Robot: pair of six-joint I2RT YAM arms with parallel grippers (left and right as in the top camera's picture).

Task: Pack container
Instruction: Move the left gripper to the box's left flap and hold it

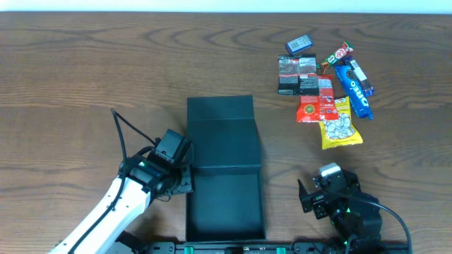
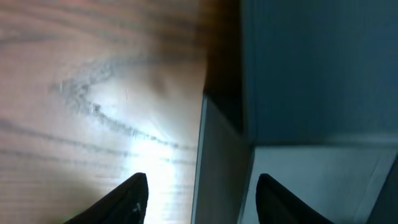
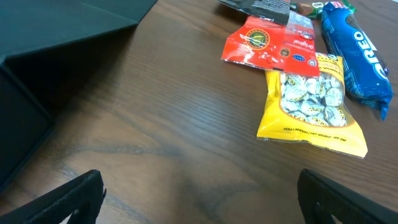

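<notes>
The dark teal container (image 1: 224, 159) lies open in the middle of the table, its lid flap folded back toward the far side. My left gripper (image 1: 182, 168) is open at the container's left wall; in the left wrist view its fingers (image 2: 202, 193) straddle that wall (image 2: 217, 174), one outside, one inside. My right gripper (image 1: 316, 190) is open and empty over bare table to the right of the container; its fingers (image 3: 199, 193) show wide apart in the right wrist view. A yellow snack bag (image 1: 340, 130) (image 3: 314, 102) lies ahead of it.
A pile of snack packets lies at the back right: a red packet (image 1: 314, 107) (image 3: 270, 43), a blue Oreo pack (image 1: 353, 90) (image 3: 357, 53), black packets (image 1: 296, 74) and a small dark bar (image 1: 299, 44). The table's front edge is near both arms.
</notes>
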